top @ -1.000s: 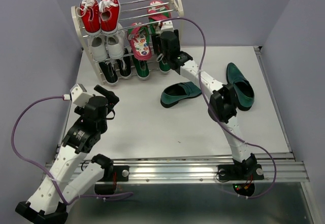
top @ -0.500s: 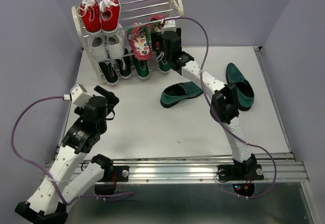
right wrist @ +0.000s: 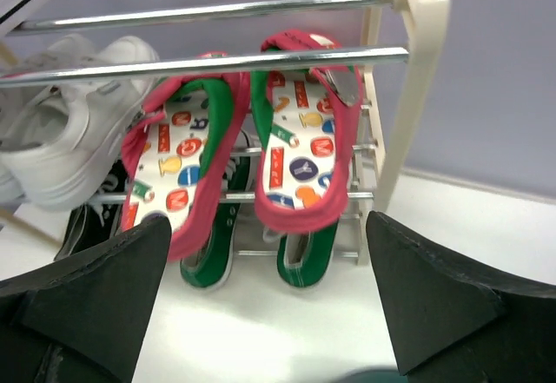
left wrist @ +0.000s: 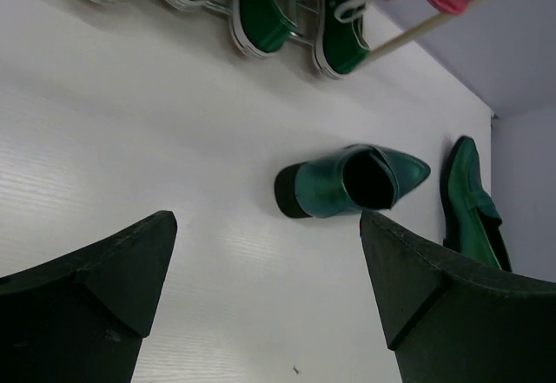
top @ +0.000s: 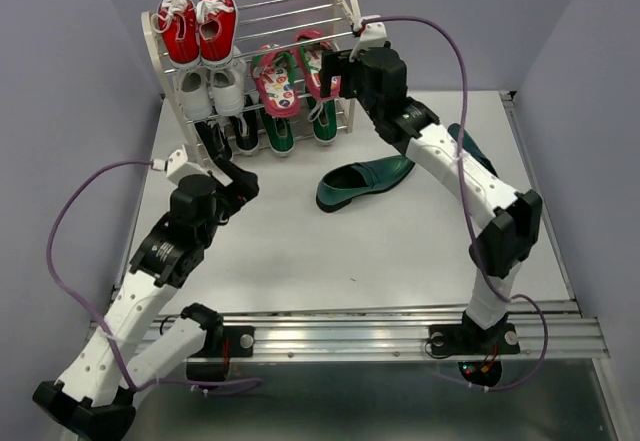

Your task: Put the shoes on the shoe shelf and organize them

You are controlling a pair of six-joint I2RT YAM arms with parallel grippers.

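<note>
The shoe shelf [top: 345,1] stands at the back left. Two red-pink flip-flops [top: 277,81] [right wrist: 304,153] lean on its middle tier. The green canvas sneakers [top: 280,133] [right wrist: 308,248] sit on the bottom tier. One dark green loafer [top: 365,183] [left wrist: 352,183] stands upright on the table. The other loafer [top: 456,135] [left wrist: 472,196] lies to the right, partly hidden by my right arm. My right gripper [top: 335,73] [right wrist: 268,222] is open and empty just in front of the flip-flops. My left gripper [top: 232,173] [left wrist: 265,227] is open and empty above the table, left of the nearer loafer.
Red sneakers [top: 197,23] fill the left of the top tier. White sneakers [top: 210,91] [right wrist: 78,140] sit on the middle tier and black sneakers [top: 228,139] on the bottom tier. The shelf's right cream frame [right wrist: 413,79] stands beside my right gripper. Purple walls enclose the table.
My right gripper has let go of the second flip-flop on the middle tier and drawn back up and to the right. My left arm has reached forward toward the shelf.
</note>
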